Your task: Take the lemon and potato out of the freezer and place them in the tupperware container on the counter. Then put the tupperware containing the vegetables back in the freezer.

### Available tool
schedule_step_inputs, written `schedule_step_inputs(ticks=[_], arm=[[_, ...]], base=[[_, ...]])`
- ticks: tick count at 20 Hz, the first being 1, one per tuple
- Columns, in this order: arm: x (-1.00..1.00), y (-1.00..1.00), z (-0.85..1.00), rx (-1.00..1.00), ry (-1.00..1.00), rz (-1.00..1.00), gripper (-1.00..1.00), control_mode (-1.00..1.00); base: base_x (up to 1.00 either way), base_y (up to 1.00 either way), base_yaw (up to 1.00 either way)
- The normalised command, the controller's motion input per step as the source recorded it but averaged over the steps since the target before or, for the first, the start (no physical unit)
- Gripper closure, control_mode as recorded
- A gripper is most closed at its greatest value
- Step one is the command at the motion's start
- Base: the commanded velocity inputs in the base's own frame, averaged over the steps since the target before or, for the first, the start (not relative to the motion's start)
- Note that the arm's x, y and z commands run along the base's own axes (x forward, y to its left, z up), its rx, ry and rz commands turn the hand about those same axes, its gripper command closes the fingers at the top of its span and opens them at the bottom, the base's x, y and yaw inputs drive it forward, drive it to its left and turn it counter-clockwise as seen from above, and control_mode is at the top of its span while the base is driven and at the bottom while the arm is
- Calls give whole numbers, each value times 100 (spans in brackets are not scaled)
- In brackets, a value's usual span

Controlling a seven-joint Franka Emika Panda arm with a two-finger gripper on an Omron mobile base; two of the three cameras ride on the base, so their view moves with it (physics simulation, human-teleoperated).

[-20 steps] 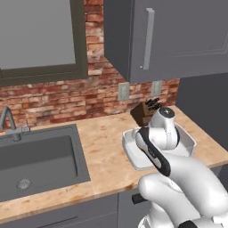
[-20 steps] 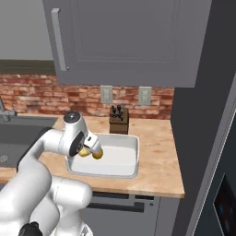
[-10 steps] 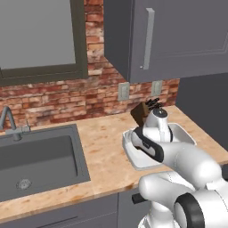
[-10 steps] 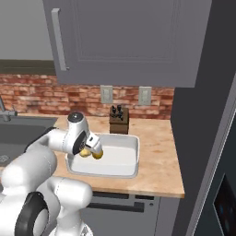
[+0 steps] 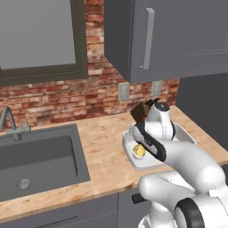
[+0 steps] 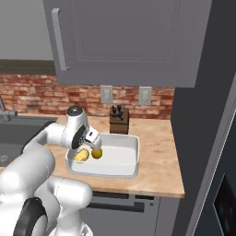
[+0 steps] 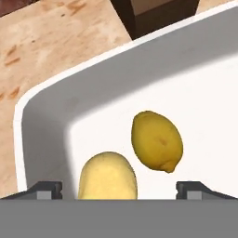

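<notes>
Lemon (image 7: 157,141) and potato (image 7: 108,176) lie side by side inside tupperware container (image 7: 42,121) on worktop (image 5: 104,147), ready for freezer return. Gripper (image 7: 118,189) directly above potato, jaws spread wide, holding nothing.

You are looking at the arm (image 5: 178,156) leaning over the tupperware container (image 5: 133,156), which is sitting near the table's (image 5: 102,147) right end. A yellow lump (image 5: 139,151) is lying inside the tub near its left rim. The sink (image 5: 40,156) is lying toward the table's left end, a knife block (image 5: 139,113) standing at the back edge.
</notes>
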Motion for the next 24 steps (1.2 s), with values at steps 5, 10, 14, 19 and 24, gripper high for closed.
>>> schedule_step_inputs(ticks=[5,10,14,19,24], arm=[[-19,-22,79,0,-4,0,-100,-100],[-36,-81,79,0,-5,0,-100,-100],[-3,-100,21,0,0,0,-100,-100],[0,-93,0,0,0,0,-100,-100],[6,-63,-10,-1,0,0,-100,-100]], base=[[0,0,0],[0,0,0],[0,0,0],[0,0,0],[0,0,0]])
